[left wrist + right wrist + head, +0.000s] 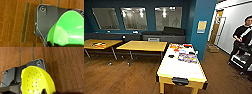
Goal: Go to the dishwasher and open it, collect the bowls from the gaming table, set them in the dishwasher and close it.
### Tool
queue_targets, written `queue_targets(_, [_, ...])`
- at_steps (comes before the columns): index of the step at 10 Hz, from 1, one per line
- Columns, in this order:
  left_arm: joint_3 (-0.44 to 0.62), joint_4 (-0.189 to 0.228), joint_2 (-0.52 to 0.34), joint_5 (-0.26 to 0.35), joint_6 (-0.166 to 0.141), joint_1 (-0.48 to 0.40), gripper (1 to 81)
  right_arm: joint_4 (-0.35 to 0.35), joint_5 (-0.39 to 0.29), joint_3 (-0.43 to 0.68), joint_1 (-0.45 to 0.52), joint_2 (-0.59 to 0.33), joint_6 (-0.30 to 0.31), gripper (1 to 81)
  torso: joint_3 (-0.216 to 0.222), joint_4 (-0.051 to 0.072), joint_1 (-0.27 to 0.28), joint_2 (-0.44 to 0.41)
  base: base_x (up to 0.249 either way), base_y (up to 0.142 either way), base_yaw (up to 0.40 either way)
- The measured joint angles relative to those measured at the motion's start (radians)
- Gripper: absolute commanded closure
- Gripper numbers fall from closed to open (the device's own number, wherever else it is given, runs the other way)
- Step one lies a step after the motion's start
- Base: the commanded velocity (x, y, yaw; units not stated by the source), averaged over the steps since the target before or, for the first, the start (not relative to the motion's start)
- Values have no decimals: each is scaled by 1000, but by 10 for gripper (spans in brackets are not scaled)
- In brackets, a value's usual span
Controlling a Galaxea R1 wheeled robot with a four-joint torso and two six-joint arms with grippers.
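The gaming table [182, 68] stands straight ahead in the head view, its white top carrying colourful game boards and boxes [186, 56] toward the far end. In the left wrist view a bright translucent green bowl [70, 28] hangs over the wooden floor, and my left gripper [58, 45] is shut on its rim. In the right wrist view a yellow-green bowl with small holes [36, 80] is also carried above the floor, with my right gripper [43, 92] shut on its edge. The dishwasher is out of view.
Two yellow wooden tables [142, 46] [99, 43] stand to the left of the gaming table. A blue pillar [201, 30] rises behind it. A person with a control rig [242, 42] stands at the right. A cardboard box [212, 48] sits on the floor.
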Motion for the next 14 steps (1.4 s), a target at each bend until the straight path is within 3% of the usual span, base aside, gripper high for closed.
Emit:
queue_targets(7, [-40, 0, 29, -16, -1, -25, 811, -1, 4, -1, 30, -1, 0, 811, -1, 0, 4, 2, 0, 0, -19])
queue_targets(10, [-53, 0, 47, 24, 0, 50, 811, -11, -15, -1, -44, -1, 0, 811, 0, 0, -1, -2, 0, 0, -369])
queue_targets(12, [-76, 0, 57, -10, 0, -2, 811, -8, 5, -1, 18, -1, 0, 811, 0, 0, 0, -2, 0, 0, -399])
queue_targets(14, [-113, 1, 77, -16, 1, -5, 811, -6, 9, -1, 10, -1, 0, 811, 0, 0, 1, -1, 0, 0, -400])
